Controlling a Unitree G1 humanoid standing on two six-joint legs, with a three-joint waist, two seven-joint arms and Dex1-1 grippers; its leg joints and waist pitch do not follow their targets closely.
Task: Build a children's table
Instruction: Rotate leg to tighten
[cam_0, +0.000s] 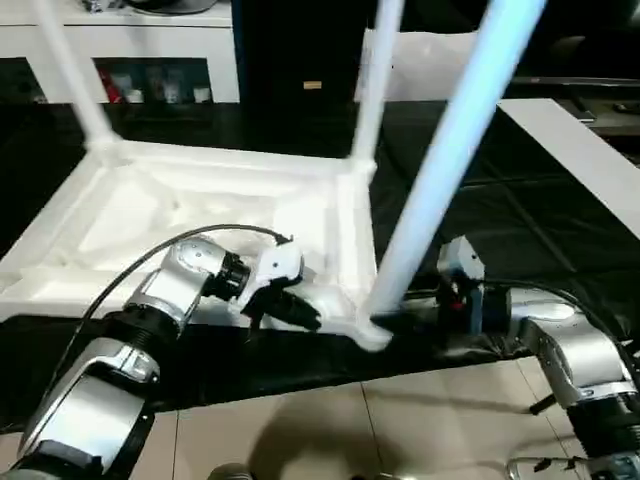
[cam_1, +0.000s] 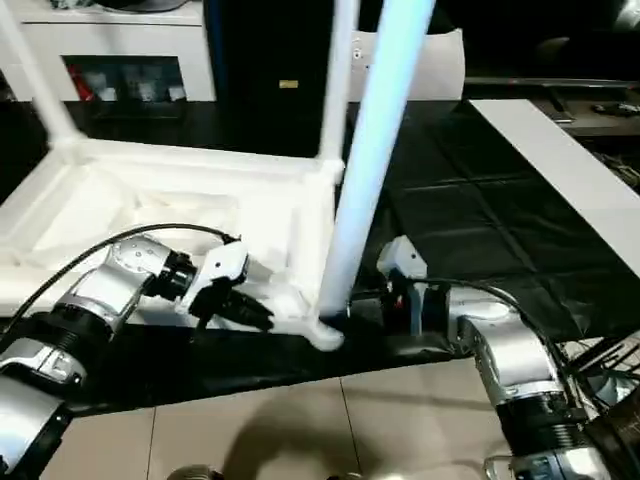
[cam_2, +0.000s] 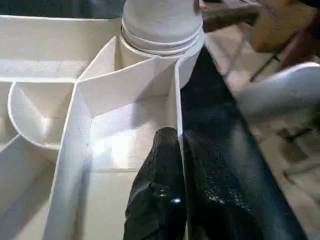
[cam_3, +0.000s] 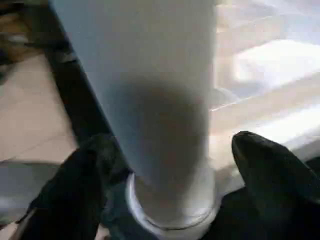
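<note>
Head views: the tabletop (cam_0: 200, 215) lies underside up on the black table cover (cam_0: 480, 210); three legs stand in its corner sockets, tops cut off.
Left wrist view: the left tool (cam_2: 172, 195) is pinched tight over the tabletop's near rim wall.
Right wrist view: the right tool (cam_3: 170, 185) stands spread wide around the near leg (cam_3: 150, 100), its fingers apart from it.

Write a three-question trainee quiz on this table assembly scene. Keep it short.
1. True or false: the tabletop lies underside up.
2. How many legs stand in its corner sockets? A) one B) three C) four
3. What does the left pincer clamp?

Key:
1. True.
2. B: far left leg, far right leg, near leg.
3. The tabletop's near side wall, one finger on either side; the right pincer stands open around the near leg.
</note>
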